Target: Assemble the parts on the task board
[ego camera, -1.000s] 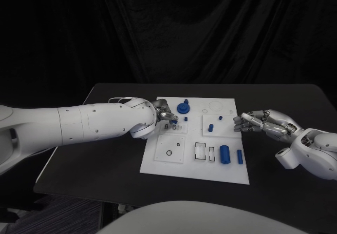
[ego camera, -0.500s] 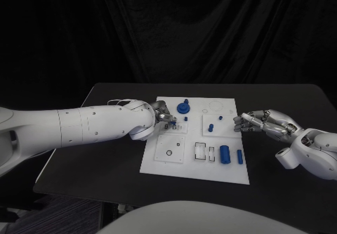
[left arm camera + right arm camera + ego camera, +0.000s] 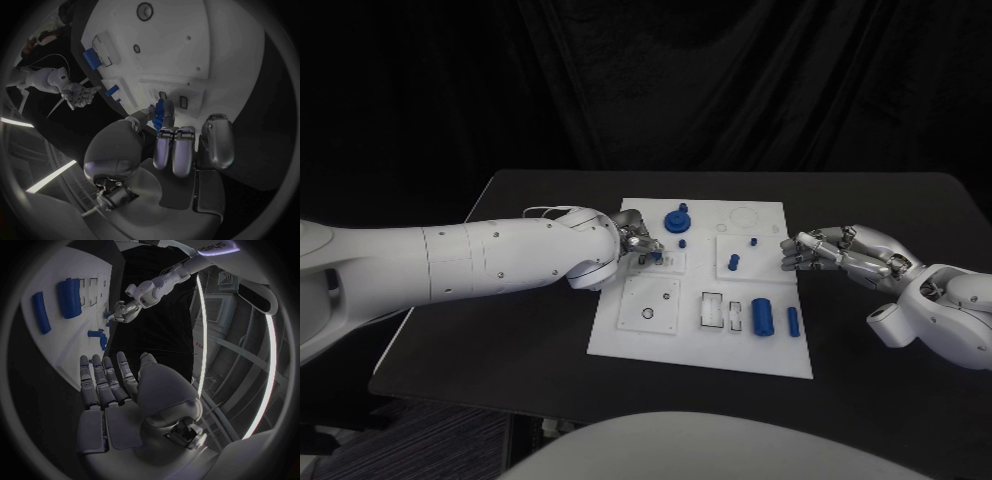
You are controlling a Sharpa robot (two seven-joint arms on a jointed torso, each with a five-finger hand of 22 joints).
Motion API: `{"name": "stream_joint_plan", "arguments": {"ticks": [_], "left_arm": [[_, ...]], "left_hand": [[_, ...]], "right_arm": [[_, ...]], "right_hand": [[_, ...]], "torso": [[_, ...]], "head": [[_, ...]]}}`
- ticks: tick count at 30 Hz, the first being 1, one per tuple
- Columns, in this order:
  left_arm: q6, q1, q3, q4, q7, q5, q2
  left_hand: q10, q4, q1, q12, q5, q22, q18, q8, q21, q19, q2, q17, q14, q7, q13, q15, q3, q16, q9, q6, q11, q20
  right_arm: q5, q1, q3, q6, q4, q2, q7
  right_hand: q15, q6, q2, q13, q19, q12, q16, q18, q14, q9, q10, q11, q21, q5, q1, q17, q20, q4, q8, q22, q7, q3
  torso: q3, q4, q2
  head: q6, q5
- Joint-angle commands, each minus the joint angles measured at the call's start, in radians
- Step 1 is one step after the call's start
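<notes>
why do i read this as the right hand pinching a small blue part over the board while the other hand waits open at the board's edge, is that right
Not quite: the left hand pinches the small blue part over the board, as the left wrist view shows. The right hand waits open at the board's edge, seen in the head view.

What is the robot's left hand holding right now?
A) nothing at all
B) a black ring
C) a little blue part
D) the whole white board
C: in the left wrist view the left hand pinches a small blue part at its fingertips, just over the slots of the white task board.
</notes>
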Motion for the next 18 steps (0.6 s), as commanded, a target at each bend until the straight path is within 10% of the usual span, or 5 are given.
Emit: {"name": "stream_joint_plan", "arguments": {"ticks": [1, 18], "left_arm": [[0.025, -0.003, 0.001, -0.002, -0.002, -0.007, -0.001], [0.043, -0.014, 0.001, -0.008, 0.007, -0.007, 0.002]], "left_hand": [[0.105, 0.006, -0.003, 0.004, -0.003, 0.116, 0.015, 0.005, -0.004, -0.002, 0.01, 0.263, 0.104, -0.005, 0.263, -0.005, -0.002, 0.003, 0.002, 0.0, -0.009, -0.003], [0.105, 0.007, -0.002, 0.004, -0.004, 0.111, 0.017, 0.005, -0.014, -0.008, 0.009, 0.263, 0.104, -0.005, 0.263, -0.005, -0.002, 0.003, 0.002, -0.003, -0.009, -0.003]], "right_arm": [[-0.001, -0.001, 0.001, -0.003, 0.0, -0.002, -0.005], [-0.001, -0.002, 0.001, 0.007, -0.003, 0.0, -0.011]], "right_hand": [[0.0, -0.006, 0.001, -0.002, -0.005, 0.0, 0.006, 0.011, -0.005, -0.001, -0.004, -0.001, -0.002, 0.003, 0.008, -0.001, -0.002, 0.0, 0.004, -0.001, 0.082, 0.006], [-0.001, -0.006, 0.001, -0.001, -0.005, 0.001, 0.007, 0.011, -0.005, -0.001, -0.004, -0.001, -0.002, 0.003, 0.009, -0.001, -0.002, 0.0, 0.005, -0.002, 0.082, 0.006]], "torso": [[0.0004, 0.0006, 0.0], [-0.0001, 0.0011, 0.0]], "head": [[0.0, -0.001], [0.0, 0.001]]}}
